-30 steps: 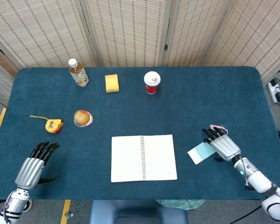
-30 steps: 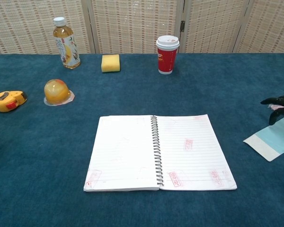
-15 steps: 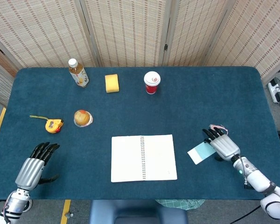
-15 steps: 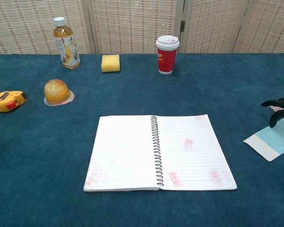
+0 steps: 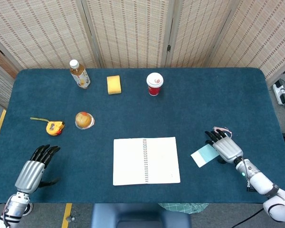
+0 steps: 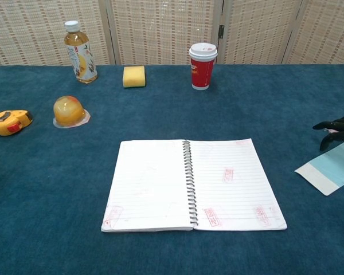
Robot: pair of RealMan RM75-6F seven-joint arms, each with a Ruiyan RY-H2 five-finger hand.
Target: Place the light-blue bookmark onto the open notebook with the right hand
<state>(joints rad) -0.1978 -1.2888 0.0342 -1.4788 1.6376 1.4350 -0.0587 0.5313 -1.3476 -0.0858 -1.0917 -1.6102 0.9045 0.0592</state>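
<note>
The surface [image 5: 204, 104] wears matt blue cloth. The notebook [image 5: 146, 160] is ruled paper on a wire spiral. The bottle [image 5: 79, 74] is glossy clear plastic. The right hand [image 5: 225, 148] has a silvery metallic back.

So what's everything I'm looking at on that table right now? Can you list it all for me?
Table: one, dark blue top, fills the view.
Notebook: one, white, open, near middle.
Bookmark: one, light blue and white, flat on the table right of the notebook.
Cup: one, red with a white lid, far middle.
Sponge: one, yellow, left of the cup.
Bottle: one, amber drink, white cap, far left.
Jelly cup: one, orange, left of the notebook.
Tape measure: one, yellow, left edge.
Screen: beige woven panels behind the table.
Left hand: black fingers, near left corner.
Right hand: over the bookmark's right end; grip unclear.
</note>
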